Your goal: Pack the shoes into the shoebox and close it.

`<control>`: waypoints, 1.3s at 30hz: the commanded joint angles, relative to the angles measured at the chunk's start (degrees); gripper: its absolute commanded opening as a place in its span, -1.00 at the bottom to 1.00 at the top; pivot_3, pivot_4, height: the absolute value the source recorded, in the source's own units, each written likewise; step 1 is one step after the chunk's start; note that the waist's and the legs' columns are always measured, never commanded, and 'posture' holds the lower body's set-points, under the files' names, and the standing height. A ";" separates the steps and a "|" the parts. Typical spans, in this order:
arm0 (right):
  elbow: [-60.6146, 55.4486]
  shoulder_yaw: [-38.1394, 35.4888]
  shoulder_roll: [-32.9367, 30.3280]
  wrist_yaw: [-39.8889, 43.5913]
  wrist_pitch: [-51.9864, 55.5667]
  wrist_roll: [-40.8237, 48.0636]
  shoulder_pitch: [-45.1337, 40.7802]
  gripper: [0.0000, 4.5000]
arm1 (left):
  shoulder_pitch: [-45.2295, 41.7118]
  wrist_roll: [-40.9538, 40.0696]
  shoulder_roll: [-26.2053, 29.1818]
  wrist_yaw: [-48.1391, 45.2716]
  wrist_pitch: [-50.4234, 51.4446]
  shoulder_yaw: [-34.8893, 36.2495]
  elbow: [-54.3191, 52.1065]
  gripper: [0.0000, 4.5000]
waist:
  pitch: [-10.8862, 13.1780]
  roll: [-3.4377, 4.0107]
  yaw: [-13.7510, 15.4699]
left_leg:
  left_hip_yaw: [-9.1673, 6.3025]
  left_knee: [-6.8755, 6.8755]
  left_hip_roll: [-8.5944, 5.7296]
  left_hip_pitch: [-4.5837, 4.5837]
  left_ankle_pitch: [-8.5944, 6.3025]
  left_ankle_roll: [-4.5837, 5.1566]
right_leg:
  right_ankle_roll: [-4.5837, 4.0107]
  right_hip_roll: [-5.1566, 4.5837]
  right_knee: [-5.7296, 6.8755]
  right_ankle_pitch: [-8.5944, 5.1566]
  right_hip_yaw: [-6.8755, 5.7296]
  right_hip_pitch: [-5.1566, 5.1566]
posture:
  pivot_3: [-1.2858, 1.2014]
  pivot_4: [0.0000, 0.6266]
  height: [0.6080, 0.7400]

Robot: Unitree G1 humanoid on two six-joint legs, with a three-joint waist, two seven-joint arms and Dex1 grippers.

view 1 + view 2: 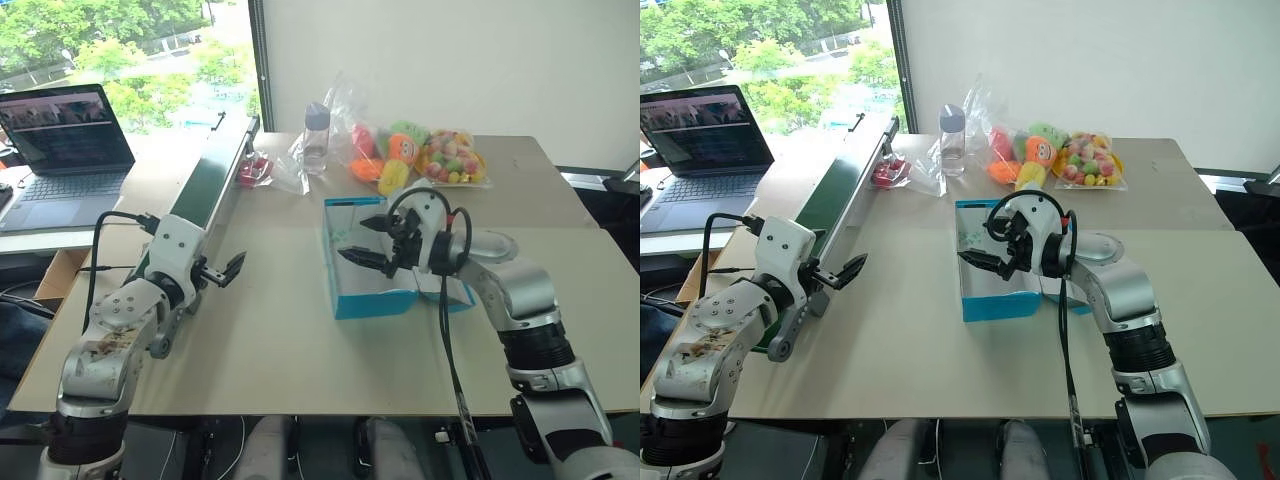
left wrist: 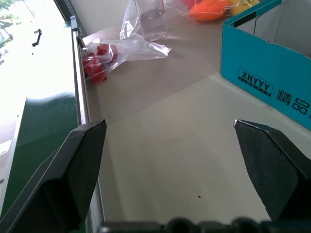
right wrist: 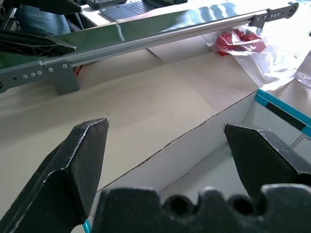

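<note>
Worktop: pale beige flat surface (image 1: 280, 340), carries all items.
Shoebox: rectangular turquoise-blue cardboard box (image 1: 372, 300), white inside, open at top; sits mid-worktop, slightly to robot's right. Printed label on outer side wall, seen in left wrist view (image 2: 272, 87).
Shoes: not placed anywhere in these views; box interior, as far as visible in right wrist view, shows bare white walls.
Right claw: black two-finger claw (image 1: 366, 243), fingers wide apart, empty; hangs over the box's open top near its left wall, pointing toward robot's left. No contact w/ box can be confirmed.
Left claw: black two-finger claw (image 1: 226, 269), fingers wide apart, empty; held above bare worktop, well apart from box, to the box's left.
Conveyor: long green belt w/ grey metal side rail (image 1: 208, 180), runs along worktop's left part, just beside left arm.
Bottle: clear plastic bottle (image 1: 316, 135), upright, at far side of worktop behind box.
Red items: small clear bag w/ red pieces (image 1: 255, 170), between conveyor & bottle.
Toys: clear bags of colourful plush toys (image 1: 420, 155), far side, right of bottle.
Laptop: open dark laptop (image 1: 62, 150), on separate surface at left, beyond conveyor.
</note>
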 commanded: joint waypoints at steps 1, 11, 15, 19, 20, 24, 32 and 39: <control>-0.99 -1.62 -0.25 0.11 -1.18 0.41 -1.15 0.99 | -0.48 0.44 -0.53 2.10 0.18 2.33 0.17 1.00 | 0.00 0.00 0.00 | 0.00 0.00 0.00 0.00 0.00 0.00 | 0.00 0.00 0.00 0.00 0.00 0.00 | 0.03 -0.52 1.00; 7.33 -1.86 3.72 -7.14 -15.08 -6.68 -6.25 0.99 | -4.68 4.06 -2.59 12.53 0.15 8.90 6.04 1.00 | 0.00 -0.01 0.01 | 0.09 0.00 0.06 0.01 0.00 -0.01 | -0.04 0.04 0.02 0.10 -0.05 -0.03 | 0.03 -0.52 1.00; 7.80 -1.60 4.02 -2.82 -11.54 -3.48 -6.23 0.99 | -6.05 1.46 -3.18 10.99 0.84 9.32 5.20 1.00 | 0.00 -0.01 0.12 | 0.16 0.00 0.04 -0.01 0.00 0.00 | -0.03 -0.01 0.00 0.13 -0.04 -0.01 | 0.03 -0.52 1.00; 6.44 -1.89 4.55 -1.07 -8.44 -1.12 -5.71 0.99 | -6.35 -2.41 -5.56 9.81 2.05 9.55 2.47 1.00 | -0.01 -0.02 -0.01 | 0.24 0.00 0.05 -0.01 0.00 0.00 | -0.04 -0.03 -0.04 0.23 0.01 -0.01 | 0.03 -0.52 1.00; 5.86 -1.83 4.67 -0.76 -7.93 -0.69 -5.55 0.99 | -6.01 -1.99 -5.12 9.20 1.67 8.18 2.14 1.00 | 0.00 -0.02 -0.03 | 0.25 0.00 0.05 -0.01 0.00 0.00 | -0.04 -0.03 -0.04 0.24 0.01 -0.01 | 0.03 -0.52 1.00; 1.40 -1.57 5.15 -0.43 -3.53 1.96 -4.55 0.99 | -5.57 -0.91 -4.94 7.32 -0.69 4.62 2.63 1.00 | 0.00 -0.02 -0.06 | 0.27 0.00 0.10 0.03 0.00 0.00 | -0.10 0.03 0.03 0.26 -0.01 -0.02 | 0.03 -0.52 1.00; -2.59 -1.88 3.98 -0.84 0.93 3.55 -3.92 0.99 | -7.40 2.24 -5.72 8.49 -5.12 2.02 6.61 1.00 | -0.01 -0.02 0.01 | 0.30 0.00 0.12 0.03 0.00 0.00 | -0.14 0.01 0.02 0.30 -0.02 -0.04 | 0.03 -0.52 1.00; -4.90 -2.50 4.05 -1.84 4.46 5.73 -3.80 0.99 | -8.07 3.13 -7.02 9.69 -6.77 2.64 8.75 1.00 | -0.01 -0.02 -0.03 | 0.35 0.00 0.13 0.03 0.00 -0.01 | -0.15 -0.02 0.00 0.31 -0.01 -0.05 | 0.03 -0.52 1.00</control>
